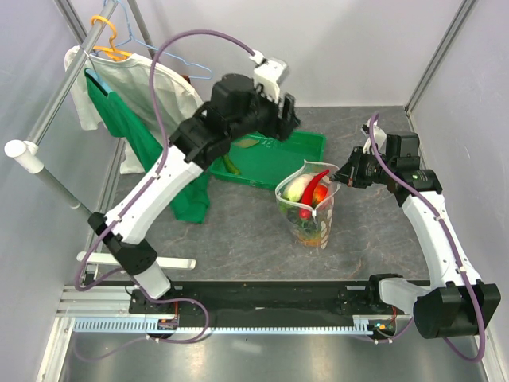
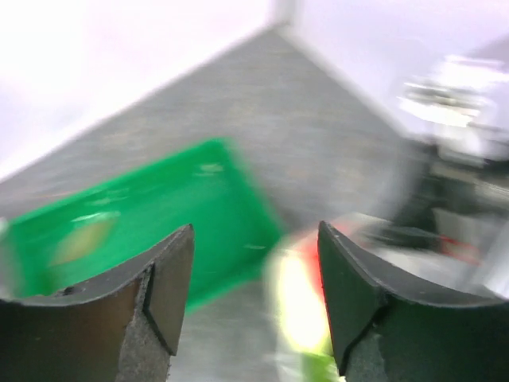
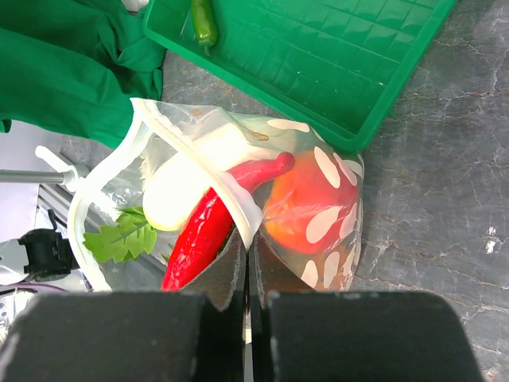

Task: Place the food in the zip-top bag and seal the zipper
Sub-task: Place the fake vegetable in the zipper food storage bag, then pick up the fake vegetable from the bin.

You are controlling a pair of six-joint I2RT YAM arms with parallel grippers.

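Note:
The clear dotted zip-top bag (image 1: 308,208) stands open-mouthed on the grey table. It holds a red chili (image 3: 208,225), a white oblong vegetable (image 3: 187,175), a red tomato (image 3: 306,207) and green leaves (image 3: 121,237). My right gripper (image 3: 248,253) is shut on the bag's rim, on the zipper strip (image 3: 231,199), and holds it up; it also shows in the top view (image 1: 340,180). My left gripper (image 2: 254,278) is open and empty, above the green tray (image 1: 280,157). A green pepper (image 3: 203,20) lies in the tray. The slider is not visible.
Green and white cloths (image 1: 131,111) hang on a rack at the left, with green cloth draped down to the table (image 1: 191,199). Metal frame posts (image 1: 433,56) stand at the corners. The left wrist view is motion-blurred.

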